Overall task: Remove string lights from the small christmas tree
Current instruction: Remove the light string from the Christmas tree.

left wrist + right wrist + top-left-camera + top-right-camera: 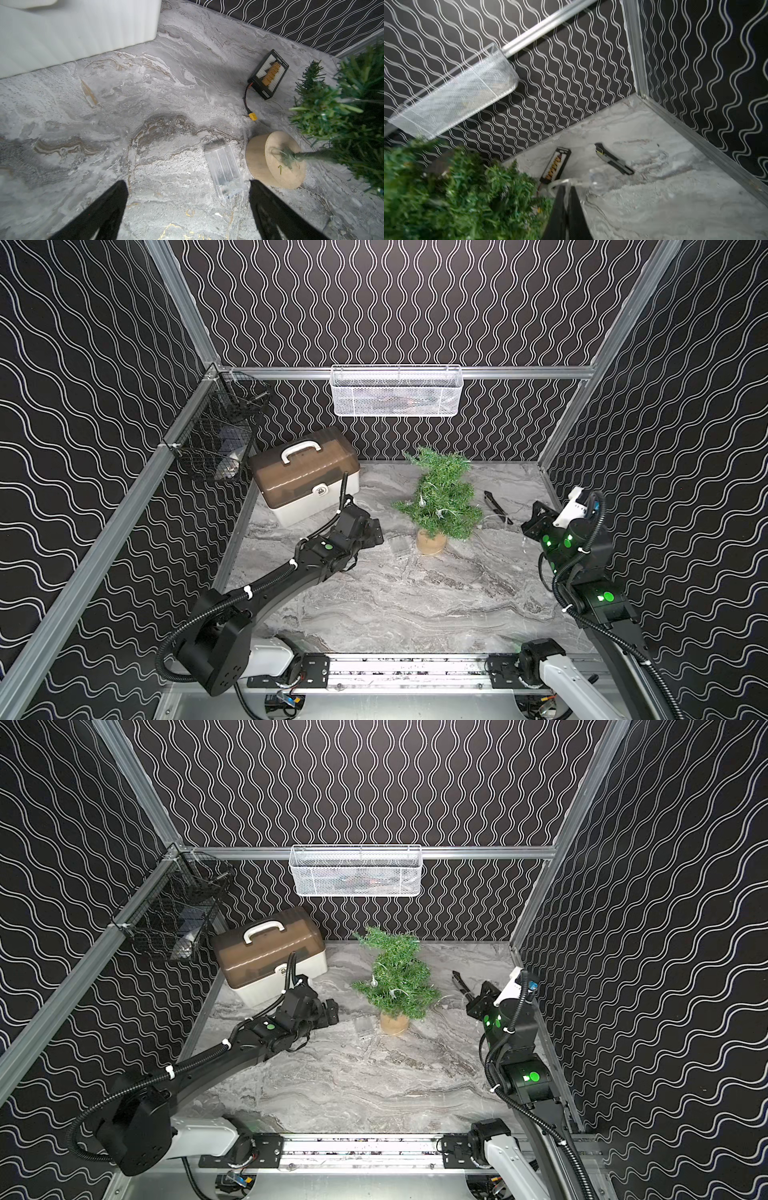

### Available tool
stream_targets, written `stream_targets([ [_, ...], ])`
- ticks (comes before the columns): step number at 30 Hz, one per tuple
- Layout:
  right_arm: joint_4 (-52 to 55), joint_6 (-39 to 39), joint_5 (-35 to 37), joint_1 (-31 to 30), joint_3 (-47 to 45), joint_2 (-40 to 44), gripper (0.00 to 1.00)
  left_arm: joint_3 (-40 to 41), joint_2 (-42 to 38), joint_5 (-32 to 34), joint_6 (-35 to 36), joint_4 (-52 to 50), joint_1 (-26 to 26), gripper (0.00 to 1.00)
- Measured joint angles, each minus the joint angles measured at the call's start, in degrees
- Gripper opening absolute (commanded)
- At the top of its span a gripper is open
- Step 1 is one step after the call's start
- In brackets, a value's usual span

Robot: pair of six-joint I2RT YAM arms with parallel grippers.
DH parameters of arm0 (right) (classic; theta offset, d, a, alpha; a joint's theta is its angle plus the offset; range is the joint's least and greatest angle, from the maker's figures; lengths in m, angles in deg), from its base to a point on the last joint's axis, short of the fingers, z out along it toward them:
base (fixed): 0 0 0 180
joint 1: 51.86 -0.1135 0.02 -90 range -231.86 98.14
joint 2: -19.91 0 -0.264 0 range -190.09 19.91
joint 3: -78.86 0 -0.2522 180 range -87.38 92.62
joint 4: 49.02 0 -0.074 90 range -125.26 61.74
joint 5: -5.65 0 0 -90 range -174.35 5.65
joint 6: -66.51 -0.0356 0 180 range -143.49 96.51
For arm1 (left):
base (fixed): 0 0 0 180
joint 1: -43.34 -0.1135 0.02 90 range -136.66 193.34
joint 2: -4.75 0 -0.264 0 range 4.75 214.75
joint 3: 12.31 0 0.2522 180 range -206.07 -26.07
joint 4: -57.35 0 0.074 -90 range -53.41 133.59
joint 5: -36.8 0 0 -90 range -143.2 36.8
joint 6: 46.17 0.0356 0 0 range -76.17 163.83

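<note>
The string lights (422,502), a thin silvery wire with small clear teardrop bulbs, are wound through the small bushy green christmas tree (442,493), which stands right of centre in both top views on its round light wooden base (276,160). The wire ends in a clear rectangular plastic box (225,170), flat on the grey marbled table (415,605) and almost touching the base on its left.

The left gripper (187,184) is the nearer arm to that box. Its jaws stand wide apart and empty, left of the box in the top views, and the box's long axis runs roughly along the fingers' reach.

At the frame's right, the right gripper (566,187) has its jaws together, apparently pinching a loose run of wire beside one bulb.

A black utility knife (496,506) lies beyond it.
</note>
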Motion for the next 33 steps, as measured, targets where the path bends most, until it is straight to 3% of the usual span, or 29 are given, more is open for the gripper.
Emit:
stream_targets([
  [7,3.63,-8.31,-2.49,0.0,-12.44,3.1,0.0,0.0,-0.11,0.04,0.0,-0.04,0.0,0.95],
  [8,4.02,-9.55,-2.71,0.0,-14.34,3.76,0.05,0.0,-0.24,0.17,0.0,-0.04,0.0,0.95],
  [11,4.87,-12.74,-3.39,0.0,-18.43,4.39,0.33,0.0,-0.42,0.2,0.0,0.0,0.0,0.95],
  [12,5.22,-13.38,-4.0,0.0,-19.32,4.37,0.38,0.0,-0.42,0.17,0.0,-0.02,0.0,0.95],
  [21,4.37,-13.49,-8.26,-0.02,-22.47,4.28,0.55,0.0,-0.37,0.17,0.0,0.0,0.0,0.95],
  [25,-4.46,-10.1,-13.57,-0.2,-24.96,0.11,0.57,-0.02,-0.37,0.17,0.0,-0.02,0.0,0.95],
  [33,-30.93,-4.92,-19.5,-1.22,-30.88,-16.13,0.61,-0.79,-0.28,0.0,0.02,-0.11,0.0,0.95],
])
